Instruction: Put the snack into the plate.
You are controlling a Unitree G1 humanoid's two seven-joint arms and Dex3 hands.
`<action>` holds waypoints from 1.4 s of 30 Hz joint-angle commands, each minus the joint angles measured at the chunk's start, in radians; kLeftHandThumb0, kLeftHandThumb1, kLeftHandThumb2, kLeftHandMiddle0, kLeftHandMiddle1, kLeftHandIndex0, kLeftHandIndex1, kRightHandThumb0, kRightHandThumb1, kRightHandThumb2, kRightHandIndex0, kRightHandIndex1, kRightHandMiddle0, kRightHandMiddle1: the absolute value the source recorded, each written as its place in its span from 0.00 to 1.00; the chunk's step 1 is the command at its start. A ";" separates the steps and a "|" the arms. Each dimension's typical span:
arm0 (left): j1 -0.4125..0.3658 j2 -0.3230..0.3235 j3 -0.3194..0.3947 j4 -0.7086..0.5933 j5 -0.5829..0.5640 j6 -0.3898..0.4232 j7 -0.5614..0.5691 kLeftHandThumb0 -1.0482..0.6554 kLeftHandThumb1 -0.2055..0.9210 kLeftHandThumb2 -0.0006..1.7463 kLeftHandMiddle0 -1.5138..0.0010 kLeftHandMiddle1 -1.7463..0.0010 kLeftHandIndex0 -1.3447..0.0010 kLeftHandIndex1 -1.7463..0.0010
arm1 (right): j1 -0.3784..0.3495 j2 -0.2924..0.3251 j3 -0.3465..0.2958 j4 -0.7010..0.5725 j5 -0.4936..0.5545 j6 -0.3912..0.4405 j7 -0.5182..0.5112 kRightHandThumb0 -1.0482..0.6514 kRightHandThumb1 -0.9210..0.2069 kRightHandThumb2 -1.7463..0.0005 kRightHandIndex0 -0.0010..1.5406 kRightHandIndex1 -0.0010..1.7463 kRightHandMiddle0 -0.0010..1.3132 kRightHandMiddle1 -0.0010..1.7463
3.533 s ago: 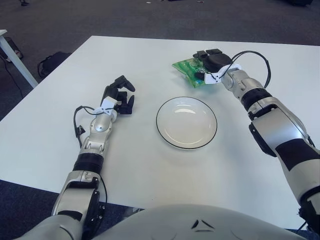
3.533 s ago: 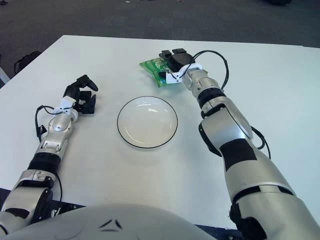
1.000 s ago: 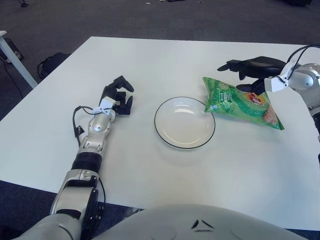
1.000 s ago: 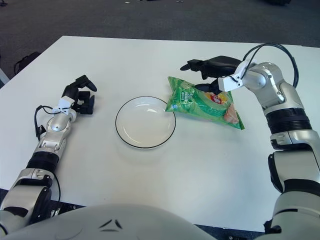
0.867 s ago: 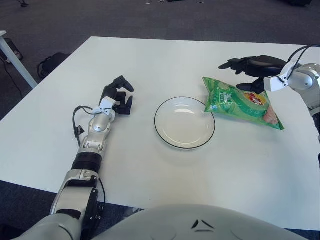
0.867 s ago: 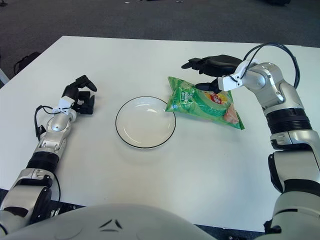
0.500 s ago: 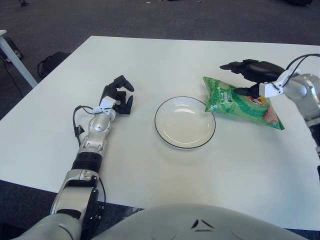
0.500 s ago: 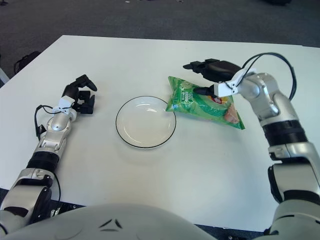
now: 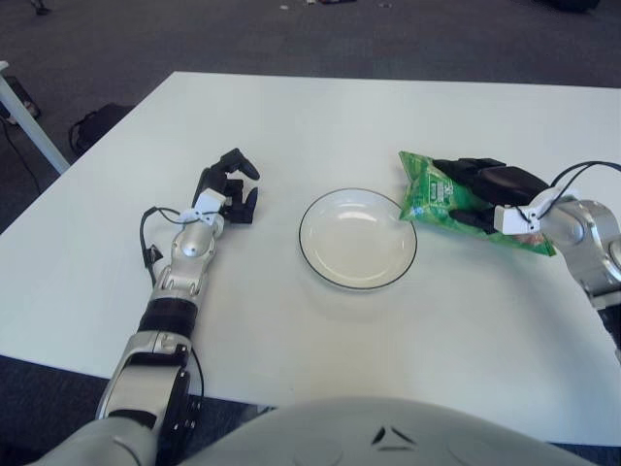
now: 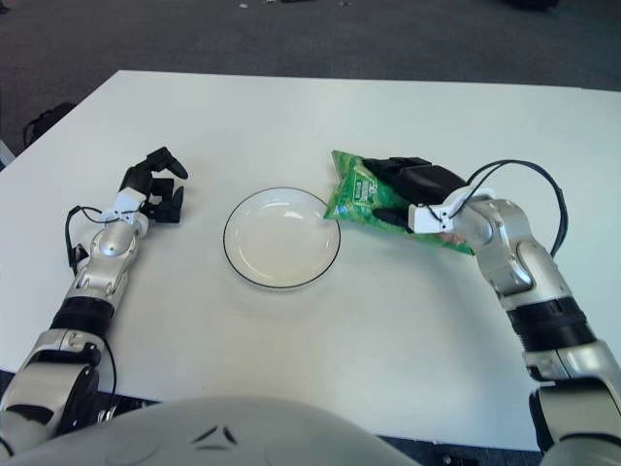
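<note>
While the white plate (image 9: pixel 357 239) sits bare, the right hand (image 9: pixel 482 190) clasps the green snack bag (image 9: pixel 435 199) just beside its right rim; the transfer remains undone, and the curled, unladen left hand (image 9: pixel 229 184) shows left of the plate

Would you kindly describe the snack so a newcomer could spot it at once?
On the white table, find the round white plate near the middle. Just to its right lies the snack, a crinkly green bag under the right hand, its corner at the plate's rim. It is the only green, printed thing there.
</note>
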 commanded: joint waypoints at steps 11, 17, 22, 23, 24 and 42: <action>0.100 -0.020 -0.009 0.066 -0.013 0.003 -0.021 0.31 0.37 0.83 0.12 0.00 0.48 0.00 | 0.116 0.033 0.004 -0.118 -0.019 0.129 0.056 0.00 0.00 0.47 0.00 0.00 0.00 0.00; 0.100 -0.020 -0.006 0.069 -0.016 -0.009 -0.019 0.30 0.36 0.83 0.12 0.00 0.47 0.00 | 0.158 0.042 0.018 -0.180 -0.025 0.216 0.103 0.00 0.00 0.46 0.00 0.00 0.00 0.00; 0.102 -0.019 -0.004 0.067 -0.016 -0.009 -0.015 0.30 0.36 0.84 0.12 0.00 0.47 0.00 | 0.172 0.066 0.061 -0.109 -0.066 0.233 0.066 0.00 0.00 0.45 0.00 0.00 0.00 0.00; 0.103 -0.019 -0.004 0.066 -0.016 -0.008 -0.015 0.30 0.36 0.84 0.12 0.00 0.47 0.00 | 0.171 0.067 0.063 -0.101 -0.069 0.233 0.062 0.00 0.00 0.45 0.00 0.00 0.00 0.00; 0.104 -0.020 -0.003 0.065 -0.017 -0.007 -0.015 0.30 0.36 0.84 0.12 0.00 0.47 0.00 | 0.168 0.070 0.065 -0.090 -0.072 0.232 0.056 0.00 0.00 0.45 0.00 0.00 0.00 0.00; 0.125 -0.031 0.001 0.025 -0.013 0.009 0.009 0.31 0.38 0.82 0.12 0.00 0.48 0.00 | 0.119 0.138 0.061 0.081 -0.191 0.236 -0.232 0.06 0.00 0.55 0.02 0.01 0.00 0.52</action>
